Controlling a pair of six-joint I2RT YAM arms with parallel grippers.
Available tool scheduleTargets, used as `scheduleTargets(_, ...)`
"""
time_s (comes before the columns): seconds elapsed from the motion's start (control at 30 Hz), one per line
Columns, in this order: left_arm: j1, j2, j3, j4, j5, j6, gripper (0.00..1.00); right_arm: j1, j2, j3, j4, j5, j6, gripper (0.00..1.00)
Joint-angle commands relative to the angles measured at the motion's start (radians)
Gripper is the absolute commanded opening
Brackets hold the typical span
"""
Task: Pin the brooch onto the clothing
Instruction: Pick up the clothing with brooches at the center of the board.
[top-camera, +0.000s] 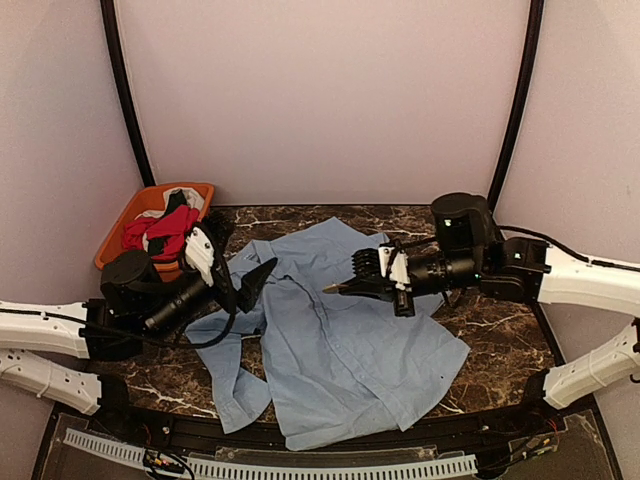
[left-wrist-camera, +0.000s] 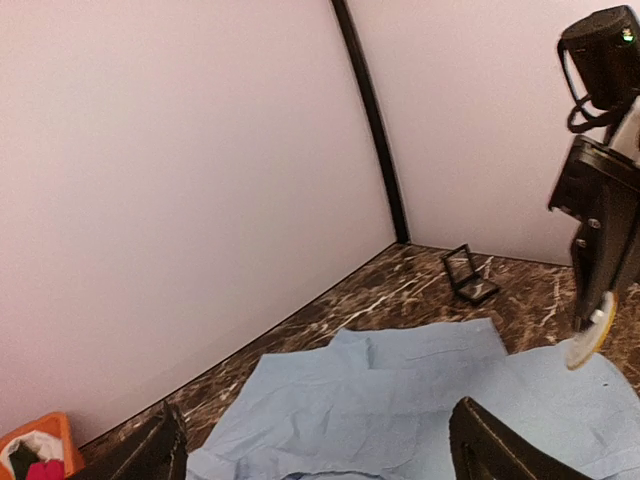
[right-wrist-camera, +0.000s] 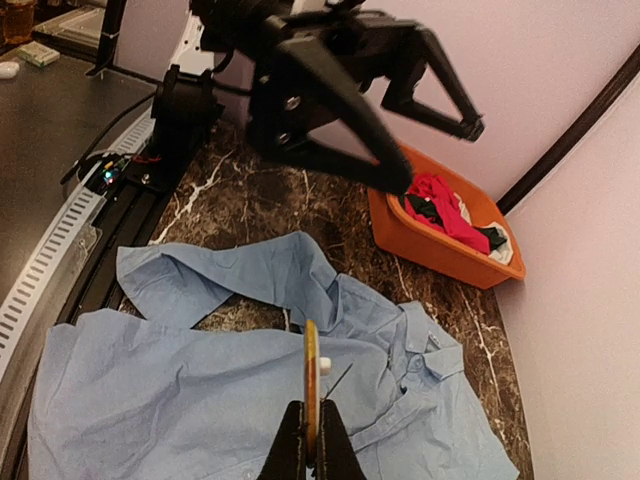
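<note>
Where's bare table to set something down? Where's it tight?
Free: table near right, between shirt and right arm base; near left, beside the sleeve. Crowded: bin corner by left gripper; mid-shirt under right gripper with brooch.

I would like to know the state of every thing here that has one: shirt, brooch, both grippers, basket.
shirt: spread on the table, wrinkled, nothing pinned on it.
brooch: held edge-on, above the shirt.
right gripper: fingers shut on the brooch.
left gripper: fingers open, empty.
basket: holds red, black and white garments.
</note>
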Motion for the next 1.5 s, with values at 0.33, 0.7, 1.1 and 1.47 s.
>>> scheduleTargets(0.33, 0.314, 0.179, 0.321, -0.863, 0.109, -0.425, 0.99, -0.376, 0.606, 0.634, -0.427, -0.882, 0.468, 0.0)
scheduleTargets(0.7, 0.549, 0.156, 0.038, -0.405, 0.573, -0.264, 0.95, -0.423, 0.846, 0.377, 1.382, -1.006, 2.269, 0.0)
scheduleTargets(1.1, 0.651, 0.471, 0.215, -0.448, 0.922, 0.085, 0.97, -0.424, 0.831, 0.346, 0.878, -0.91, 1.891, 0.0)
scheduleTargets(1.47, 0.714, 0.697, 0.433, -0.722, 1.197, 0.402, 0.91, -0.429, 0.735, 0.26, 0.752, -0.889, 1.774, 0.0)
